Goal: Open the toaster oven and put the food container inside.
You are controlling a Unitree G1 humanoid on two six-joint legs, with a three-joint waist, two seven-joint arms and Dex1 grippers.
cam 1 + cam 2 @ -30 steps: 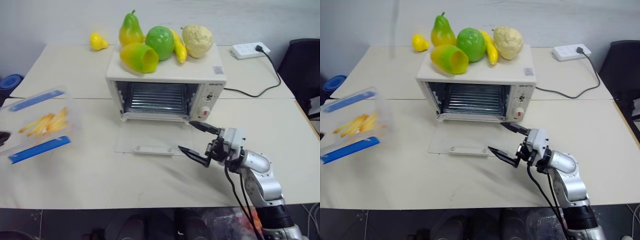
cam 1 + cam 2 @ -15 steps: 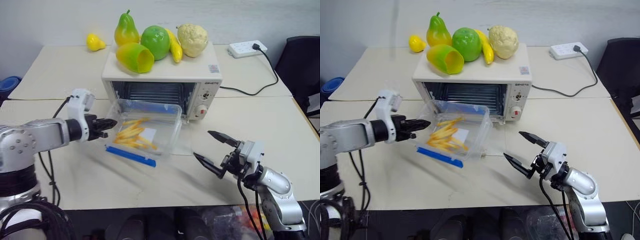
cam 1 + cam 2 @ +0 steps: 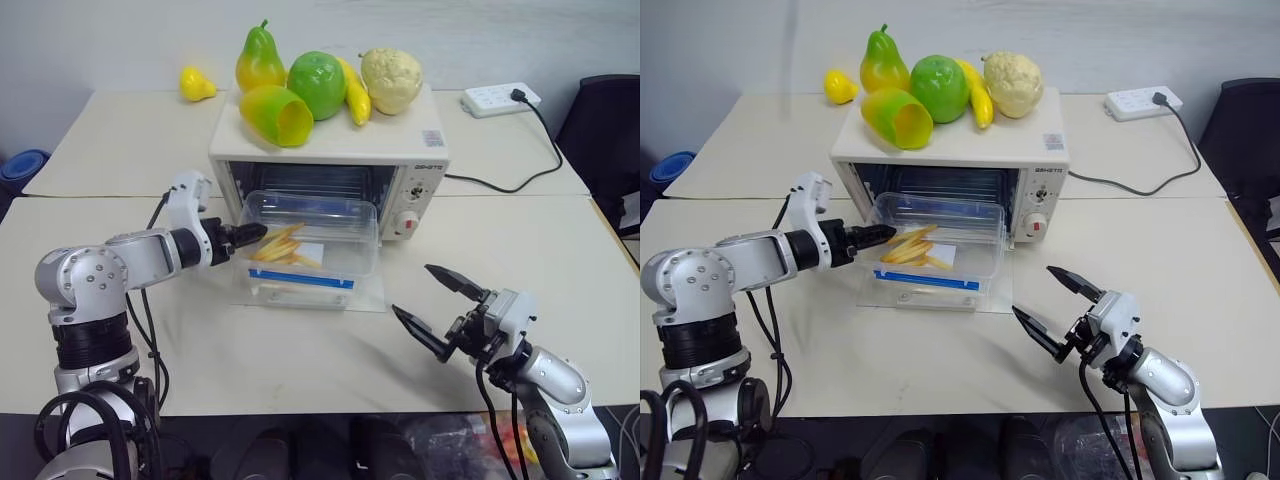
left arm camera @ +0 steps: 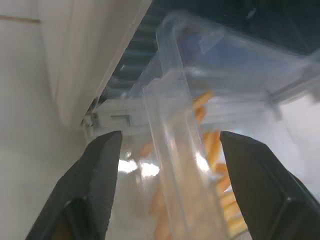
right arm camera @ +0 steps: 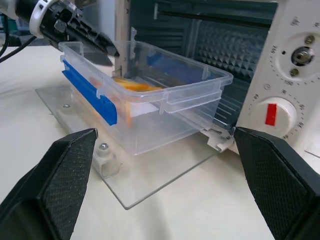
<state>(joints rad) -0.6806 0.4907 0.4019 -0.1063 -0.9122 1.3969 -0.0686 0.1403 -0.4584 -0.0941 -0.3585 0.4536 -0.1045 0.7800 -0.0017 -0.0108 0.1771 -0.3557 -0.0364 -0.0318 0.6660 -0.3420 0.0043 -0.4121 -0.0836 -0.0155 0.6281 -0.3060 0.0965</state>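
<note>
Head views: we see food container (image 3: pixel 312 243) now resting on lowered glass door (image 3: pixel 372 297) of toaster oven (image 3: pixel 330 165), right at cavity mouth. Second ago it hung far out over worktop (image 3: pixel 200 340); carry looks done, push inside remains.

Left wrist view: left gripper (image 4: pixel 167 145) fingers released, spread either side of container rim, no longer clamping it.

Right wrist view: right gripper (image 5: pixel 165 165) fingers wide apart, empty, facing container and oven.
</note>
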